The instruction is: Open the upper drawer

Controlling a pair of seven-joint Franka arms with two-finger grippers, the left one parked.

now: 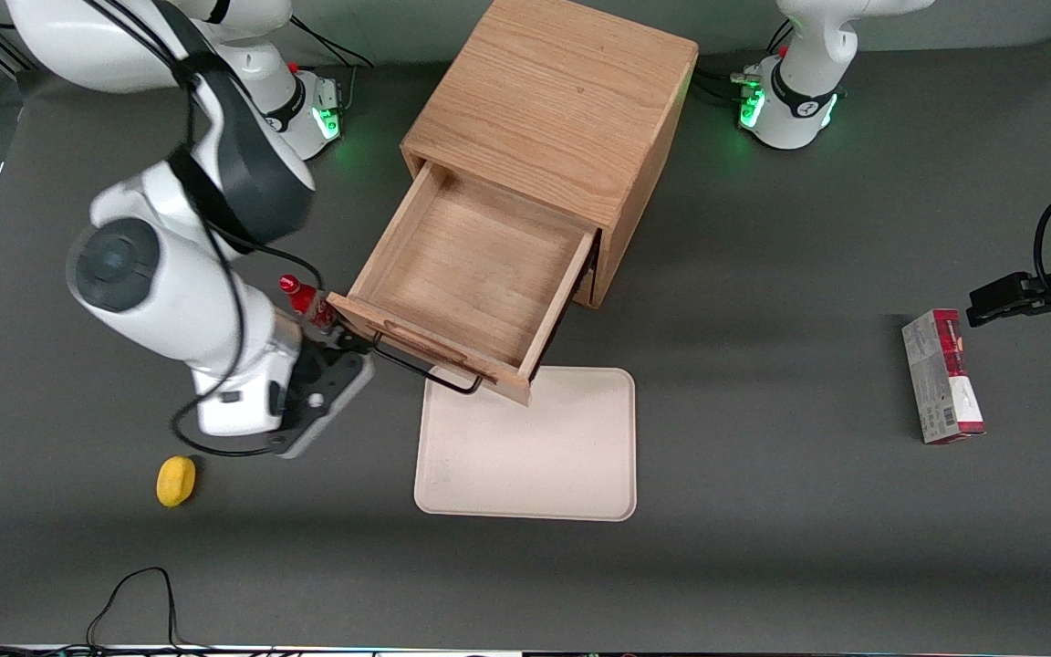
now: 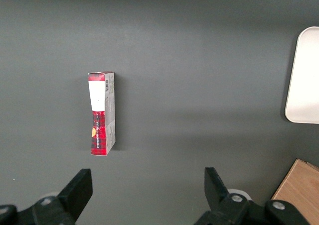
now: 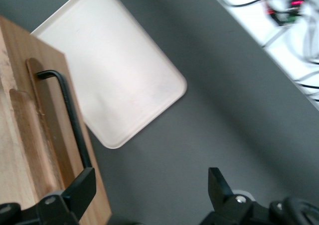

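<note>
Upper drawer (image 1: 475,274): we see it pulled well out of the oak cabinet (image 1: 562,109), its bare wooden floor open to the front view and nothing inside. Its front panel overhangs the nearest rim of the tray.
Handle (image 1: 425,370): we find the thin black wire bar on the drawer front, pointing toward about 7 o'clock from the cabinet in the front view. In the right wrist view the handle (image 3: 70,118) has its lower end hidden by one finger.
Gripper (image 1: 357,351): ours sits at the handle's end nearer the working arm. Its jaws stand spread wide and hold nothing; one of the fingers (image 3: 79,190) hangs above the bar, the other hangs over bare table.
Tray (image 1: 530,447): cream, empty, partly covered by the drawer's corner.
Lower drawer: we cannot make it out under the upper one.
Yellow object (image 1: 176,480): small and rounded, at about 6 o'clock from the working arm; we cannot tell what it is.
Red carton (image 1: 942,376): lies flat toward the parked arm's end.
</note>
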